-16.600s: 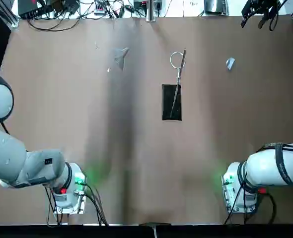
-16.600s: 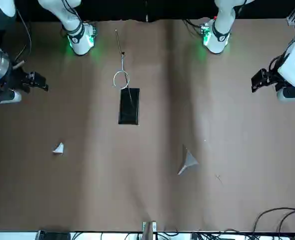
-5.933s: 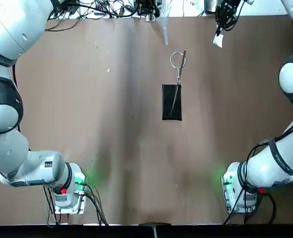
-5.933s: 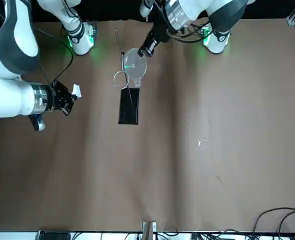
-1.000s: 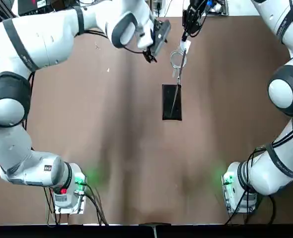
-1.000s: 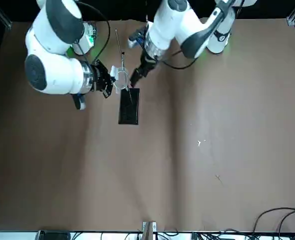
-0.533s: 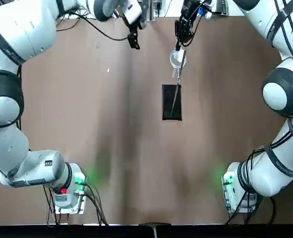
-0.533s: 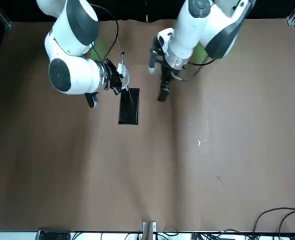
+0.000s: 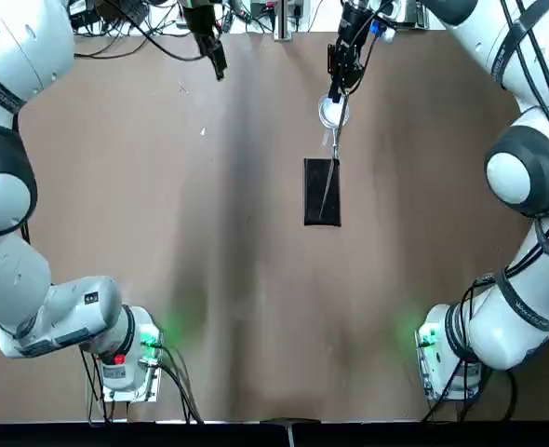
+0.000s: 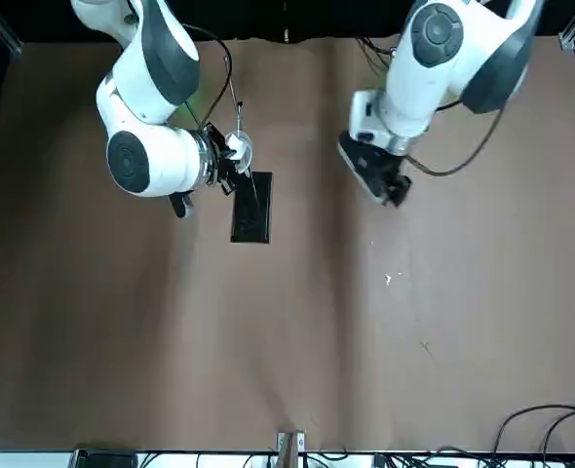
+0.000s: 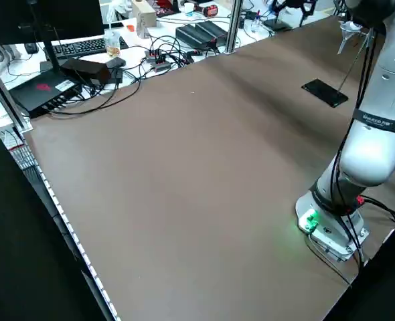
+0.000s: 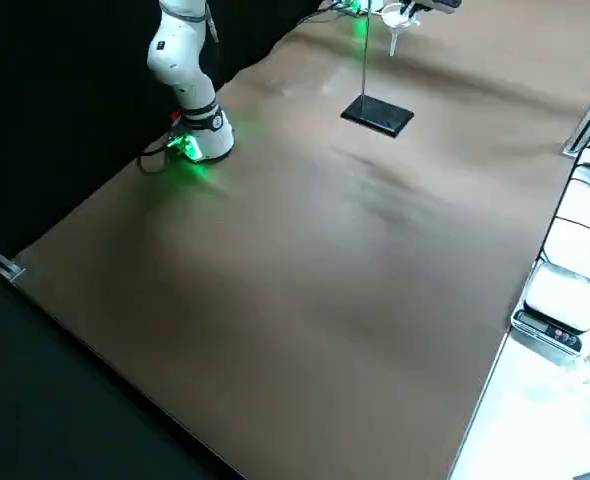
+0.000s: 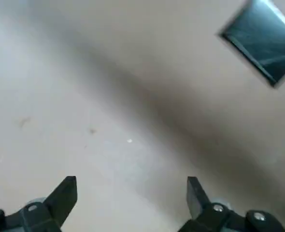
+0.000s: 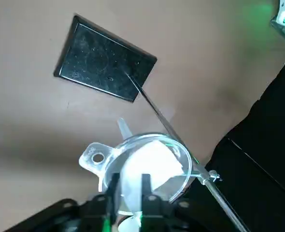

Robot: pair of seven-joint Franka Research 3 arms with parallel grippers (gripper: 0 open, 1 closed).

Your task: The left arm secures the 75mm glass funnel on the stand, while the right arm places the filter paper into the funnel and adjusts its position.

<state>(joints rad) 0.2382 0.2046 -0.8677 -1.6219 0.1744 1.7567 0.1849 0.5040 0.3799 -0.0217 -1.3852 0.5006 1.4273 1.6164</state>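
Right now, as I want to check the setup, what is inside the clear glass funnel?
White filter paper lies inside the clear glass funnel; the right end effector's dark fingers cover its lower part.

From here I see a broad brown matte tabletop, smudged with soft dark shadows and a green glow. Beyond one edge, a white desk carries a black flat monitor, a long dark keyboard and tangled black cables. Black curtain-like drapes hang alongside.
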